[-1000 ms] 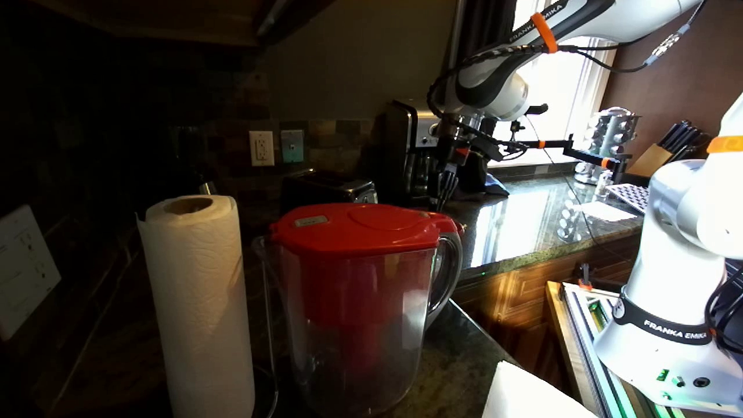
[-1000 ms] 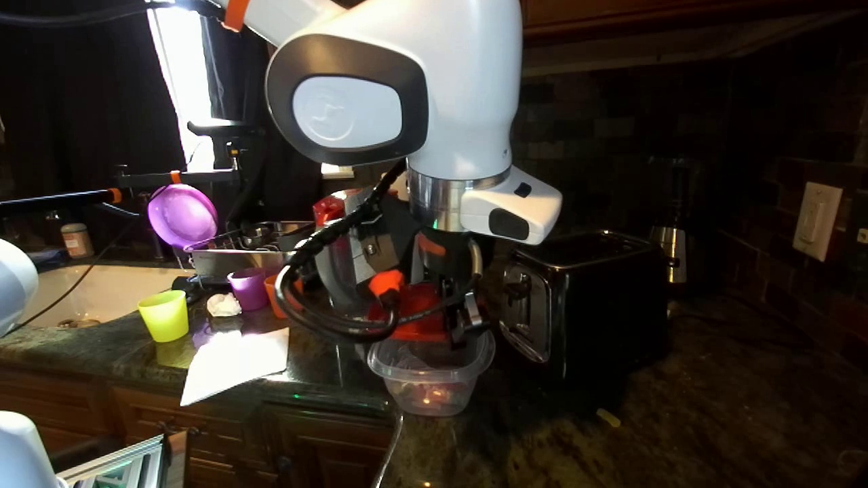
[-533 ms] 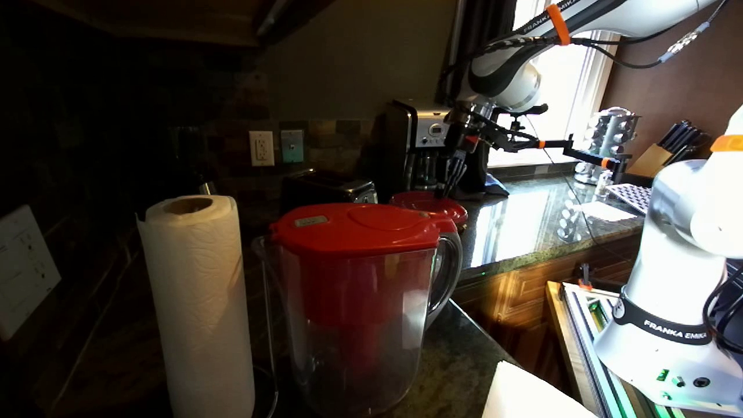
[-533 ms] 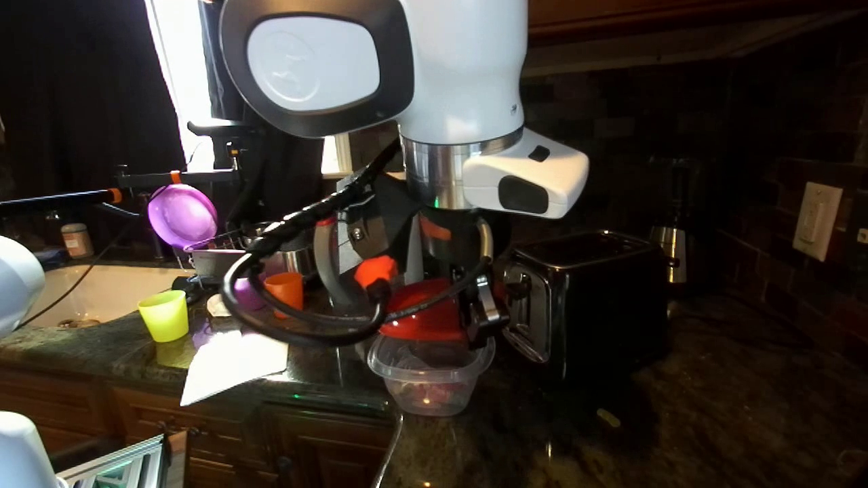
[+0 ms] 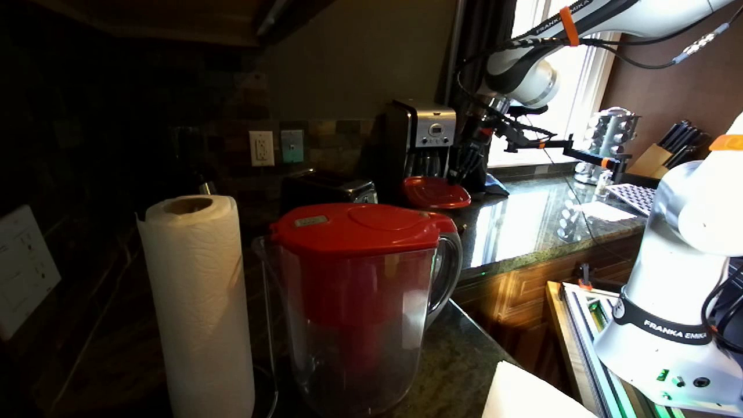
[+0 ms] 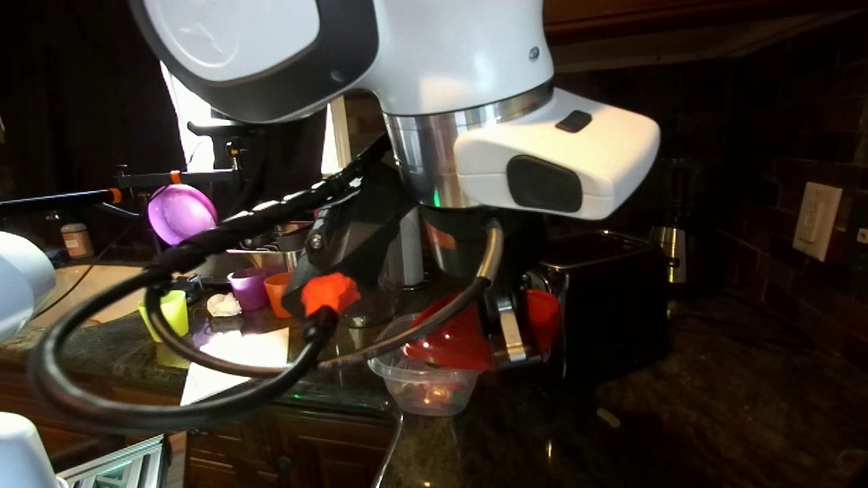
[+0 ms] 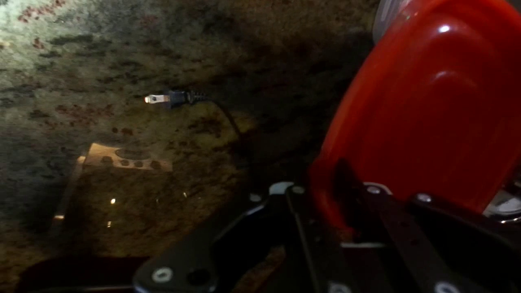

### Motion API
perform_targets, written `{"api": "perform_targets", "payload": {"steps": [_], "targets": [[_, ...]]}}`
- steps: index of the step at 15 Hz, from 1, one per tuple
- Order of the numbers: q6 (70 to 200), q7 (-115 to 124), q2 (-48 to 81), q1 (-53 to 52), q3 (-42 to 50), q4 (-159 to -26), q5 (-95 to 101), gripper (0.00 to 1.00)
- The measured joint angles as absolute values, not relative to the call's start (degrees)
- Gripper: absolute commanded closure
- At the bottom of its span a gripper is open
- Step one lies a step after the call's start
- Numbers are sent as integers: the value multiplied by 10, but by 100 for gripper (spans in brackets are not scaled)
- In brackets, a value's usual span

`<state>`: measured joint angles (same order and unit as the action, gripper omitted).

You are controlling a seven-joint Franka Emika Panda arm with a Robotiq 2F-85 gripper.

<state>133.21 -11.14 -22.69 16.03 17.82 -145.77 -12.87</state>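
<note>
The counter (image 6: 712,434), dark stone, ran along below the wall. Over it reached the white arm (image 6: 468,61), seen in both exterior views, with a loop of cable (image 6: 135,416) slung beside its wrist. In an exterior view a silver and black coffee maker (image 5: 435,130) stood near the wall. A black toaster (image 6: 610,318) sat on the counter. The pitcher (image 5: 360,348), clear under a red top, stood just beside an upright towel roll (image 5: 203,313). A white sheet (image 6: 261,346) lay farther along, crossed in view by the cable.

The hand (image 7: 329,191) pointed down, its jaws narrow and holding the lid (image 7: 431,122) by its rim, a finger to each side. The red lid was tilted, partly over the clear tub (image 6: 430,393); in the wrist view only a corner of the tub showed past it. Whether the two touched could not be told. One end of the lid showed against the toaster in an exterior view, contact again unclear.

Near the sheet stood a yellow-green cup (image 6: 178,313), a purple cup (image 6: 247,288) and an orange cup (image 6: 277,295). A plug (image 7: 177,99) lay on the counter, its cord fading into shadow. A yellowish scrap (image 6: 608,417) lay near the toaster.
</note>
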Motion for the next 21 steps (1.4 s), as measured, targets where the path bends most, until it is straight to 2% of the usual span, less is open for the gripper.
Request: {"api": "perform_targets", "payload": {"steps": [8, 21], "targets": [[1395, -24, -177, 176, 177, -1460, -91, 95], [1405, 1, -51, 187, 180, -1419, -72, 95]]}}
